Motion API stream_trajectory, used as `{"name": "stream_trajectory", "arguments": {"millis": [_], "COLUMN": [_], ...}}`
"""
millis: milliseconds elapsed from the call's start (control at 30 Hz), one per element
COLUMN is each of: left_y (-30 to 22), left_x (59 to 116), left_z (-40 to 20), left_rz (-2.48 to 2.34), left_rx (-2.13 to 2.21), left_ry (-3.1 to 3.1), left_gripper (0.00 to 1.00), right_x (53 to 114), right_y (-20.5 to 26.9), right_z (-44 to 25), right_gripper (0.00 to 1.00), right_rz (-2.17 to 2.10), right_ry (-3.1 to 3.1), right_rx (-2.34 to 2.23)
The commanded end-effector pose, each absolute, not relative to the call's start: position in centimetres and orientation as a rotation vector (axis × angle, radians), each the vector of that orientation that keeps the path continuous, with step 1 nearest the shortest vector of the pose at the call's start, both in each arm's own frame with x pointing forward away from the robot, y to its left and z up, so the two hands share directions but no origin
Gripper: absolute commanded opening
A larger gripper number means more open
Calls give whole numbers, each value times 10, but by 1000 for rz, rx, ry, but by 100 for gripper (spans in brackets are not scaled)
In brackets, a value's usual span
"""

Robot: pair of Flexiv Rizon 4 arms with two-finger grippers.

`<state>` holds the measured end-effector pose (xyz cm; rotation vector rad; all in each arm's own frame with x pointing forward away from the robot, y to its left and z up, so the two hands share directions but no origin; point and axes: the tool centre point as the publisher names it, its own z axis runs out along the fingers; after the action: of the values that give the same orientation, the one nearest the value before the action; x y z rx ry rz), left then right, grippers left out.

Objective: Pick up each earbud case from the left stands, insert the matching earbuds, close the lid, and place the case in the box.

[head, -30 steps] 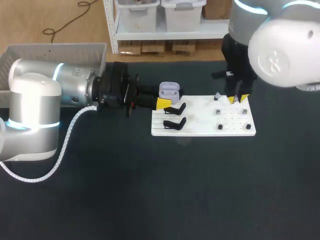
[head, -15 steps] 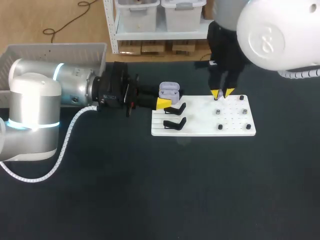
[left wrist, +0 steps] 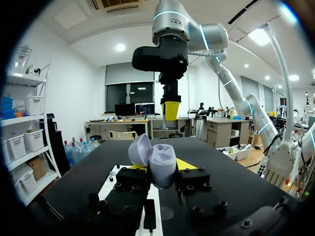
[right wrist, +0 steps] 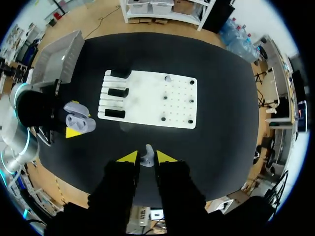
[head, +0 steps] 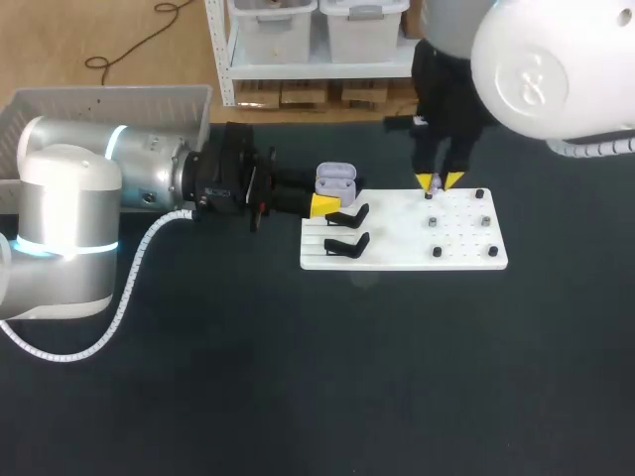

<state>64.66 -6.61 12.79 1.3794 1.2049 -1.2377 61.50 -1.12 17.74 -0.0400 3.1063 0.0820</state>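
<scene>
My left gripper [head: 327, 201] is shut on a lavender earbud case [head: 334, 181], holding it with its lid open just above the left end of the white board [head: 397, 243]. In the left wrist view the case [left wrist: 158, 161] sits between the yellow fingertips [left wrist: 186, 164], its empty pockets facing outward. My right gripper [head: 440, 181] hangs over the board's far edge, shut on a small lavender earbud [right wrist: 146, 156]. Another earbud [right wrist: 168, 77] stands on the board.
Black stands [head: 347, 244] sit on the board's left part and small dark pegs [head: 437, 252] on its right. A grey box [head: 99, 99] stands at the back left of the dark table.
My right gripper has moved left and away from the board's right part to over its far edge, carrying the earbud. The left arm and the case have stayed still.
</scene>
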Motion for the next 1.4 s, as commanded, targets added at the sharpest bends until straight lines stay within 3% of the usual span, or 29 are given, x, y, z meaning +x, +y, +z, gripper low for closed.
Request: {"name": "stream_trajectory", "arguments": {"millis": [33, 433, 1400], "left_y": [-66, -69, -70], "left_x": [647, 642, 640], "left_z": [127, 118, 112], "left_rz": [-1239, -1216, -1215], "left_rx": [1380, 1408, 1391], "left_ry": [1204, 1190, 1190], "left_gripper": [0, 0, 0], "right_x": [631, 631, 633], "right_y": [5, 31, 57], "right_z": [185, 188, 190], "right_gripper": [0, 0, 0], "right_rz": [20, -111, -69], "right_ry": [3181, 3175, 3140], "right_rx": [154, 604, 733]}}
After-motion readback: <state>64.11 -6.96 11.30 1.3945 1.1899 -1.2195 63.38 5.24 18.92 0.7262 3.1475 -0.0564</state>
